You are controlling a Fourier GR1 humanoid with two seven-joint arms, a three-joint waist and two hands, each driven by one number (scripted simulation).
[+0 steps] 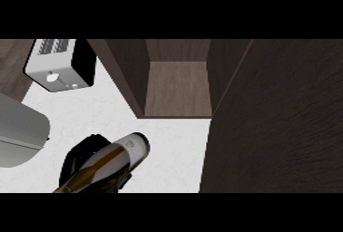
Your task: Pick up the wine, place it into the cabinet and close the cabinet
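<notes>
The wine bottle (pixel 110 165) lies tilted at the lower left, dark glass with a gold band and a pale base pointing up and right toward the cabinet. My left hand (pixel 84 154) is curled round it from behind, black fingers showing on both sides of the bottle. The bottle is above the white counter (pixel 171 145), short of the cabinet's front edge. The cabinet (pixel 178 88) stands open ahead, its brown shelf bare. Its dark door (pixel 281 131) swings out at the right. A grey rounded object fills the left edge.
A white and black toaster (pixel 60 63) stands on the counter at the upper left, beside the cabinet's left wall (pixel 124 77). The open door takes up the whole right side of the view.
</notes>
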